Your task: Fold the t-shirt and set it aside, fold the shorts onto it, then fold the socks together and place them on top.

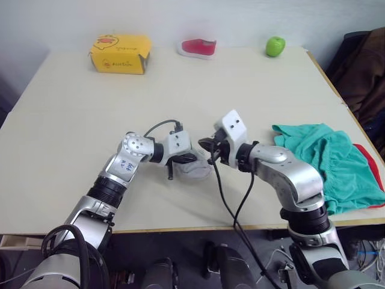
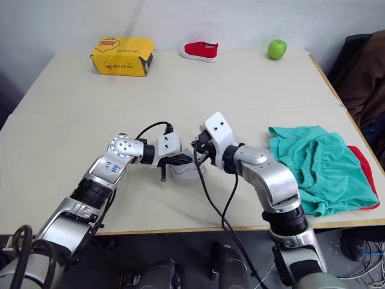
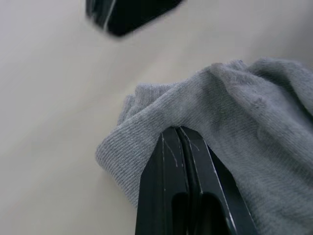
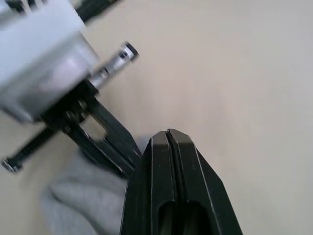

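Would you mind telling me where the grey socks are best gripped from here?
I'd pinch the socks at the ribbed folded edge that bulges off the table, coming in low from the left gripper's side. That raised fold probably gives the fingers cloth to close on; the rest lies flatter.

The bench point(image 1: 72, 138) lies bare across the middle and left of the frame. Along the upper edge stand a yellow box point(image 1: 120, 53), a small red shoe point(image 1: 198, 46) and a green apple point(image 1: 275, 46), well apart. At lower right the shorts point(image 1: 328, 162) cover the t-shirt point(image 1: 372, 171), blocking that corner
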Motion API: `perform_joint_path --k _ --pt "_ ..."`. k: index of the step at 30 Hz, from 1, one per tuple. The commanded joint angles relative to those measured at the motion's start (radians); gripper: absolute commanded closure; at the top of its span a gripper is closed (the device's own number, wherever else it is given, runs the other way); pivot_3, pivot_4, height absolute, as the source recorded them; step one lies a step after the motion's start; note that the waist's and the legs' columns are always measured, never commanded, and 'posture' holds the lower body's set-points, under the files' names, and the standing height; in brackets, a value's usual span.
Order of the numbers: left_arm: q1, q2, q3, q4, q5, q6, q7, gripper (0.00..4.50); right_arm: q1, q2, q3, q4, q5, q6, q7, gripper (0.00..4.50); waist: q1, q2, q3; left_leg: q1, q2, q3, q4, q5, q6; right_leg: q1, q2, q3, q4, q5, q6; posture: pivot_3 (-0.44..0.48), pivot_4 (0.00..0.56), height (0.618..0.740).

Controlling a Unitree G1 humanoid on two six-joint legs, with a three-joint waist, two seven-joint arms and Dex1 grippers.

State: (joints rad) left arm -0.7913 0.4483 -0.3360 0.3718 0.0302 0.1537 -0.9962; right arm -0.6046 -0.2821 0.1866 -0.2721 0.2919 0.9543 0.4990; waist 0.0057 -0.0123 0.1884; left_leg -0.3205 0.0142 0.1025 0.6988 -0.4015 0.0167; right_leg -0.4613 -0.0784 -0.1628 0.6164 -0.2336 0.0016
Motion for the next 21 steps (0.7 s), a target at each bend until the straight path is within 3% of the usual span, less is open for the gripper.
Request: perform_joint_path --k 1,9,16,19,21 --pt "0.016 0.007 -0.009 0.028 0.034 0.011 0.008 4.47 0.080 -0.031 0.029 0.008 -0.026 -0.019 -0.007 4.50 0.003 0.000 0.000 0.000 0.000 0.000 0.000 0.000 0.001 0.000 0.000 0.000 0.000 0.000 0.000 0.000 0.150 0.740" --pt "0.013 0.002 0.008 0.049 0.036 0.001 0.029 4.47 0.237 -0.178 0.017 -0.187 0.054 0.013 0.099 4.50 -0.003 0.000 0.000 0.001 0.000 0.000 0.000 -0.001 0.001 0.002 0.000 0.000 -0.001 0.000 0.001 0.000 0.150 0.740" --pt "0.010 -0.019 0.002 0.061 0.042 -0.018 0.039 4.47 0.248 -0.148 -0.296 -0.256 0.351 0.349 0.098 4.50 0.002 0.000 0.000 0.001 0.000 0.000 0.000 -0.001 0.001 0.002 0.000 0.000 -0.001 0.000 0.001 0.000 0.150 0.740" --pt "0.017 -0.021 -0.003 0.058 0.048 -0.028 0.042 4.50 0.225 -0.037 -0.492 -0.202 0.466 0.587 0.057 3.97 0.006 0.000 0.000 0.001 0.000 0.000 0.000 -0.001 0.001 0.002 0.000 0.000 -0.001 0.001 0.001 0.000 0.150 0.740" --pt "0.021 -0.022 -0.004 0.055 0.050 -0.029 0.044 4.50 0.210 0.048 -0.586 -0.130 0.515 0.653 -0.016 3.33 0.007 0.000 0.000 0.001 0.000 0.000 0.000 -0.001 0.001 0.002 0.000 0.000 0.000 0.001 0.001 0.000 0.150 0.740"
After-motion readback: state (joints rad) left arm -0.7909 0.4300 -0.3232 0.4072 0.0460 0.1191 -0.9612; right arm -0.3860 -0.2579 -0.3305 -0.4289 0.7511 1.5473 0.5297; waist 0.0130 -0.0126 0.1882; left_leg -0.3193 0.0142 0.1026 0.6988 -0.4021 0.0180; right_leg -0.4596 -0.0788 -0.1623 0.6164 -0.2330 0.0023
